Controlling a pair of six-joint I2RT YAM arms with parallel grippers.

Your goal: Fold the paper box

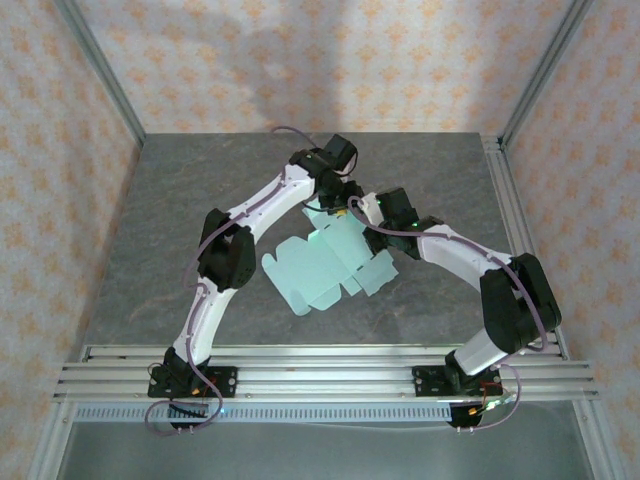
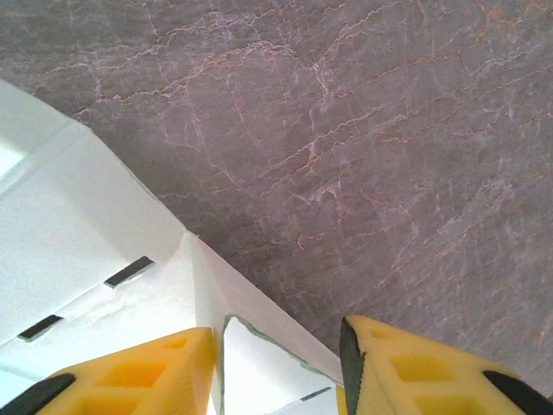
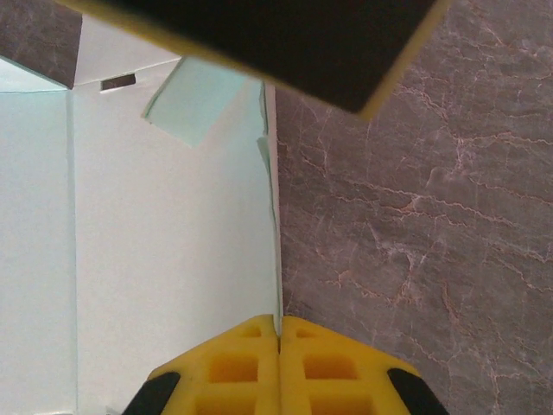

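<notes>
The paper box (image 1: 322, 265) is a pale mint die-cut sheet lying partly unfolded in the middle of the grey table, with flaps and slots showing. Both grippers meet at its far edge. My right gripper (image 3: 279, 324) is shut on a thin raised edge of the paper box (image 3: 173, 242). My left gripper (image 2: 276, 372) stands open, its yellow fingers (image 2: 147, 372) apart, astride an upright flap of the paper box (image 2: 259, 354) beside two slots. In the top view the left gripper (image 1: 343, 205) and the right gripper (image 1: 368, 216) are close together.
The grey marbled table (image 1: 200, 190) has patterned walls on three sides and a metal rail (image 1: 320, 365) along its near edge. A black, yellow-edged part of the other gripper (image 3: 276, 43) crosses the top of the right wrist view.
</notes>
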